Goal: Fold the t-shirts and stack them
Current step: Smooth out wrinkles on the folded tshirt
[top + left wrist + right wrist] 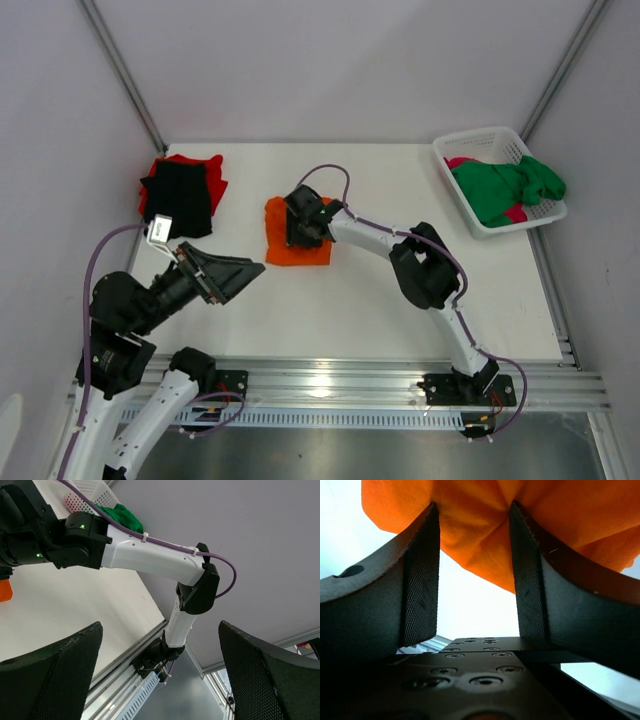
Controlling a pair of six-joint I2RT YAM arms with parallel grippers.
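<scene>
Far left, the black t-shirt [178, 200] sits folded on the red t-shirt [205, 165], a tidy start to the pile. Next along, the left gripper [245, 278] hovers over the table [330, 310], jaws thrown wide, holding nothing. Centre now: the right gripper [305, 222] is down on the orange t-shirt [285, 250], jaws parted, cloth bunched at its tips but not pinched. Here's the danger: close too shallow and only the top layer lifts, spilling the fold; drag it and the rectangle skews. Far right, the green t-shirt [510, 185] and pink t-shirt [460, 163] wait heaped in the basket [470, 145].
</scene>
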